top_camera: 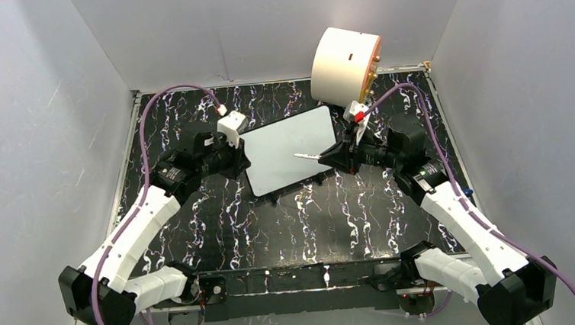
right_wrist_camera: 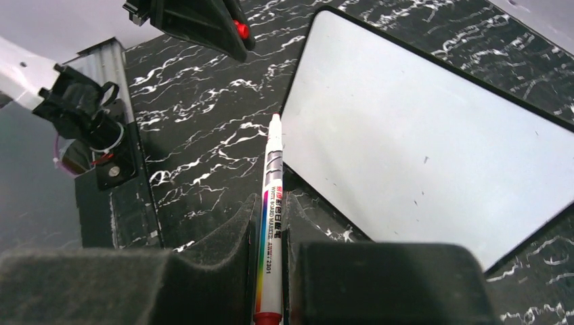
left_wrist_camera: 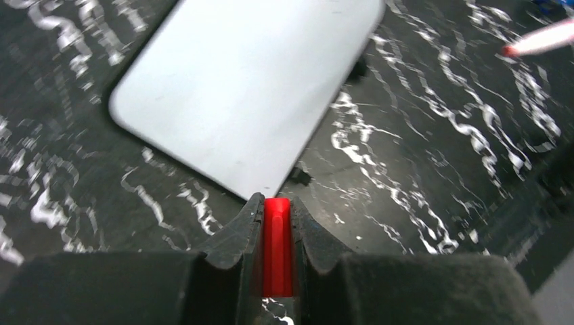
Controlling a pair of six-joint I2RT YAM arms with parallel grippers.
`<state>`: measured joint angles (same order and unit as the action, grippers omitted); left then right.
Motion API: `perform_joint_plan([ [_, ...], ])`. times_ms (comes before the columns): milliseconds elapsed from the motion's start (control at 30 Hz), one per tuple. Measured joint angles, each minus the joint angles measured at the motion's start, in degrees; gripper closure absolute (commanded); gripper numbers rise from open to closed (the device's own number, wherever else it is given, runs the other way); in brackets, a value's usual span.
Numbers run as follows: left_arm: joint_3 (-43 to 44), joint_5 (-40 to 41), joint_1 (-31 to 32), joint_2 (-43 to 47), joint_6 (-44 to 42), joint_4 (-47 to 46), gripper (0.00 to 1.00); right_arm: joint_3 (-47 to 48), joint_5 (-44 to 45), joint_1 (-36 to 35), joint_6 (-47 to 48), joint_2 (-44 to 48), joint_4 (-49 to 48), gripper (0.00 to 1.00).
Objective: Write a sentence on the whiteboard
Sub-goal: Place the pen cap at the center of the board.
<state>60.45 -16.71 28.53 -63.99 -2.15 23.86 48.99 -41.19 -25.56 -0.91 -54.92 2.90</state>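
The whiteboard (top_camera: 291, 148) lies slightly turned on the black marbled table, its surface blank white (left_wrist_camera: 250, 88) (right_wrist_camera: 420, 142); no sentence shows on it. My left gripper (top_camera: 243, 159) (left_wrist_camera: 276, 203) sits at the board's left edge, shut on a red marker cap (left_wrist_camera: 276, 247). At the board's right edge, my right gripper (top_camera: 331, 158) (right_wrist_camera: 269, 198) is shut on a white marker (right_wrist_camera: 272, 203) with a rainbow stripe. The uncapped marker (top_camera: 307, 156) points left over the board's right part. Its red tip (left_wrist_camera: 511, 50) hangs above the table in the left wrist view.
A big cream cylinder (top_camera: 345, 65) with a brass-coloured end lies at the back right, close behind the right gripper. White walls close in the table (top_camera: 311, 222) on three sides. Purple cables (top_camera: 145, 134) loop over both arms.
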Motion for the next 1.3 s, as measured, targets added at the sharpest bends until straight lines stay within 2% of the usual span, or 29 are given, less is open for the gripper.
perform_joint_plan([
  [233,0.02,16.68,-3.04,-2.05,7.85,0.24,1.0,-1.77,5.77,0.0,-0.37,1.49,0.04,1.0],
  [367,-0.15,20.85,-8.24,-4.2,10.99,-0.79,1.0,-2.12,7.93,0.0,-0.37,2.05,0.13,1.0],
  [533,-2.73,22.45,-13.49,-8.13,13.7,-4.26,1.0,-3.02,9.84,0.0,-0.35,3.98,0.09,1.0],
  [833,-2.91,22.77,-19.61,-22.12,14.58,-8.33,1.0,-3.85,12.5,0.0,-0.35,6.71,-0.55,1.0],
  [967,-2.91,22.77,-21.44,-26.38,14.62,-9.4,1.0,-3.87,12.81,0.0,-0.35,6.6,-0.52,1.0],
  [1300,-2.91,22.71,-23.17,-31.85,13.75,-12.24,0.91,-3.89,12.83,0.0,-0.35,5.44,-1.01,1.0],
])
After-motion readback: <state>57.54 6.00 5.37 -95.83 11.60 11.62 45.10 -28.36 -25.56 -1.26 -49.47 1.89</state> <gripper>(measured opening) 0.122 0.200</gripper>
